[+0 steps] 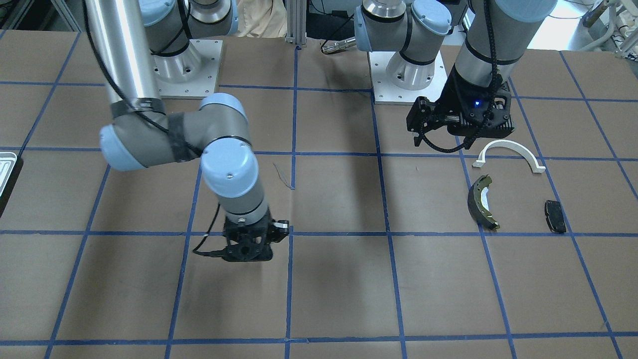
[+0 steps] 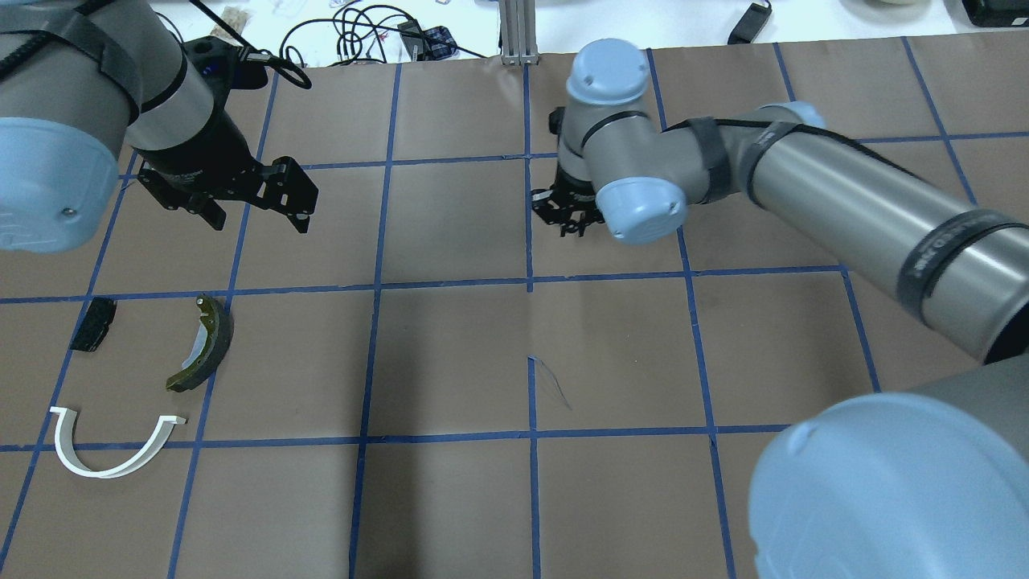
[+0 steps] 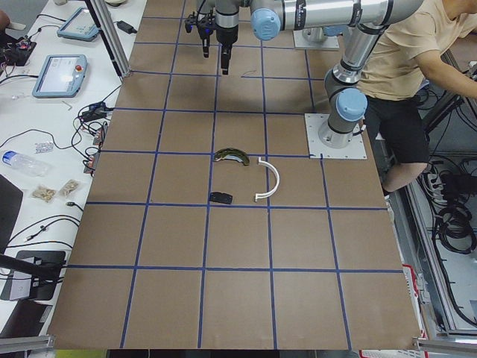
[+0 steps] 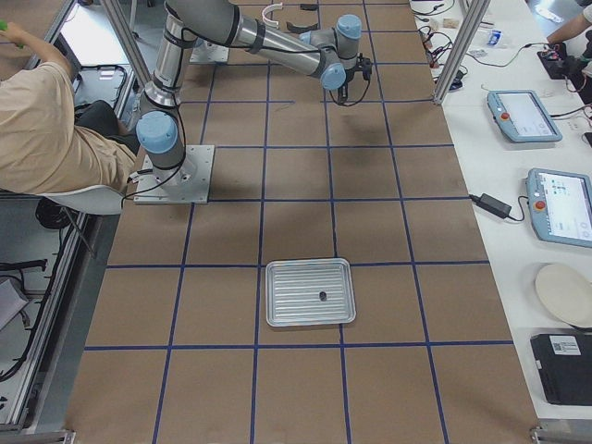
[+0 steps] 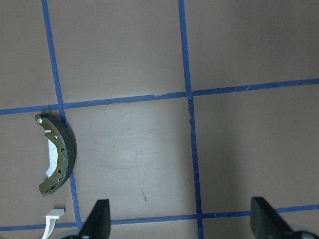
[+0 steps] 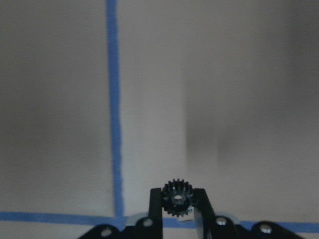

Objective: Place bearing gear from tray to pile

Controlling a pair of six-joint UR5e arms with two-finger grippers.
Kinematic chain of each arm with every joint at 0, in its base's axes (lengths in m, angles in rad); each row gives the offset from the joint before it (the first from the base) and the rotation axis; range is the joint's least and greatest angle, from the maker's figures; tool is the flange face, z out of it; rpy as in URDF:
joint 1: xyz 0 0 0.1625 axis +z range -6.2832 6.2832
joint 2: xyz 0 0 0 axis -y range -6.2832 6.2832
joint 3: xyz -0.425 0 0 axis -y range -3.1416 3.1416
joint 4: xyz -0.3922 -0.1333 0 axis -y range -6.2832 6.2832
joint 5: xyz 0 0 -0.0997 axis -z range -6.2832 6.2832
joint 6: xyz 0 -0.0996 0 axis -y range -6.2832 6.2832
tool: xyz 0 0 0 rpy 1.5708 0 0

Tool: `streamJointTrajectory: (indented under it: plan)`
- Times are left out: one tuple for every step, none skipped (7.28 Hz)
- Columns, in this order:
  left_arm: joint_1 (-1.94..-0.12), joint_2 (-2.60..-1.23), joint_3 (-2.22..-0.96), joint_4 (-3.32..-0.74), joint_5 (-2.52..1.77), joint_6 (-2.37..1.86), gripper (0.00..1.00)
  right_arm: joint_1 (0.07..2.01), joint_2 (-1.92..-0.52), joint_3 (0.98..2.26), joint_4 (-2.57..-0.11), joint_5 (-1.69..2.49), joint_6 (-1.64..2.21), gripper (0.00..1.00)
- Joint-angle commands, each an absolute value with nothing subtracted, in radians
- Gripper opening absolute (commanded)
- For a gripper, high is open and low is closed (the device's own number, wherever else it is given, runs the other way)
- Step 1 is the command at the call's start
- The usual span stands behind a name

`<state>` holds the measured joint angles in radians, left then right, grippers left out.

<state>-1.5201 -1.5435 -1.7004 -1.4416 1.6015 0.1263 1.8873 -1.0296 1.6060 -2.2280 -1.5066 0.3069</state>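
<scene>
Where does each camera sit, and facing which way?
Front-facing: across table, facing both bases.
Overhead: behind shoulders, down on left claw, right claw.
Exterior left: end near brake shoe; left arm nearer.
Exterior right: end near tray; right arm nearer.
Left wrist: downward; left claw open.
Right wrist: downward; right claw grips gear.
Shared: overhead and left wrist show the brake shoe.

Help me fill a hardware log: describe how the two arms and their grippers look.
The left arm and right arm are silvery tubes with grey joints and pale blue caps; a black cable runs along each, and black bands wrap the right one. The left gripper and right gripper are black, two-fingered; a blue light glows on the left wrist mount.
</scene>
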Motion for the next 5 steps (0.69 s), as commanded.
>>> streamJointTrajectory:
  plan:
    - [-1.519, -1.548, -1.709, -1.442, 1.606, 0.118, 1.0, 2.029, -0.988, 1.605, -2.299, -1.491, 0.452, 0.2]
    - [-1.517, -1.561, -1.707, -1.442, 1.611, 0.118, 1.0, 2.039, -1.002, 1.615, -2.299, -1.491, 0.463, 0.48]
    - [-1.514, -1.568, -1.712, -1.439, 1.611, 0.129, 1.0, 2.039, -1.003, 1.617, -2.299, -1.494, 0.465, 0.93]
    - [-1.514, -1.584, -1.709, -1.43, 1.608, 0.123, 1.0, 2.039, -1.012, 1.62, -2.277, -1.506, 0.442, 1.0]
    - [-1.514, -1.588, -1.71, -1.424, 1.608, 0.108, 1.0, 2.002, -1.031, 1.612, -2.21, -1.511, 0.364, 1.0]
